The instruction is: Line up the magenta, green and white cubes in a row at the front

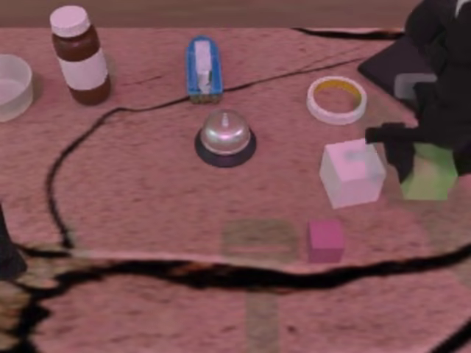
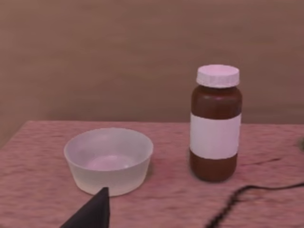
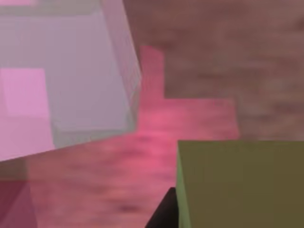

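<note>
A pink, dark-veined surface (image 1: 147, 191) was seen from above. The right gripper (image 1: 425, 158) hung over the right side, directly above the green cube (image 1: 429, 176), so the black arm covered the cube's upper part. In the right wrist view the green cube (image 3: 240, 183) filled the near corner with one dark finger edge against its side (whether the fingers were closed on it could not be told). The white cube (image 1: 352, 173) sat just left of the green one, apart from it by a narrow gap, and the gripper was not over it. The magenta cube (image 1: 325, 240) lay nearer the front edge, left of and below the white cube, well clear of the gripper. Farther back stood a silver bell (image 1: 225, 137), a blue stapler (image 1: 203, 69), a yellow-and-white ring (image 1: 336, 99), a brown bottle (image 1: 79, 56) and a clear bowl (image 1: 13, 86). The left gripper (image 2: 92, 213) was parked at the left edge, its opening hidden.
</note>
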You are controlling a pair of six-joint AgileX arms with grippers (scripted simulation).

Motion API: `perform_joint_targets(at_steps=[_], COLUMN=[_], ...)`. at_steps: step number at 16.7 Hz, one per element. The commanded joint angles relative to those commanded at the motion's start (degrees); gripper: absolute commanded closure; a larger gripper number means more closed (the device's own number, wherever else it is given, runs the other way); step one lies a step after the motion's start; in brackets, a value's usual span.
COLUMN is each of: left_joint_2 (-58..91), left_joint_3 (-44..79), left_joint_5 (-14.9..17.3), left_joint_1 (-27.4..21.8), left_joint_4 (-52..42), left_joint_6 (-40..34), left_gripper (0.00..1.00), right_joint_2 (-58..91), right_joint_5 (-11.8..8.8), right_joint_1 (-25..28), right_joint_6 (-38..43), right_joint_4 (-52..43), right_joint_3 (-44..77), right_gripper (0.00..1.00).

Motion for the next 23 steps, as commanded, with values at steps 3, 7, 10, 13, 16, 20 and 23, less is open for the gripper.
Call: perform_joint_targets(at_steps=[3,7,10,13,16,20,23], left_joint_2=[0.0,0.0,0.0,0.0,0.0,0.0,0.0], left_joint_3=[0.0,0.0,0.0,0.0,0.0,0.0,0.0], left_joint_5=[0.0,0.0,0.0,0.0,0.0,0.0,0.0], left_joint_1=[0.0,0.0,0.0,0.0,0.0,0.0,0.0], left_joint_4=[0.0,0.0,0.0,0.0,0.0,0.0,0.0], left_joint_6=[0.0,0.0,0.0,0.0,0.0,0.0,0.0], left_gripper=[0.00,0.00,0.00,0.00,0.00,0.00,0.00], right_joint_2=[3.0,6.0,6.9,6.9,6.9,8.7,10.2], right_joint_5=[0.2,0.5,0.6,0.6,0.5,0.6,0.6], right_joint_1=[10.3,23.1,27.5,27.8,27.7,27.7,27.9], right_joint_6=[9.5,21.5,25.9,26.2,26.2,26.3,26.4], right_joint_4=[-2.8,-5.8,-6.9,-6.9,-5.8,0.9,6.2], right_joint_3=[5.4,11.8,14.1,14.3,13.4,8.4,4.6], right_gripper=[1.00,1.00,1.00,1.00,1.00,1.00,1.00])
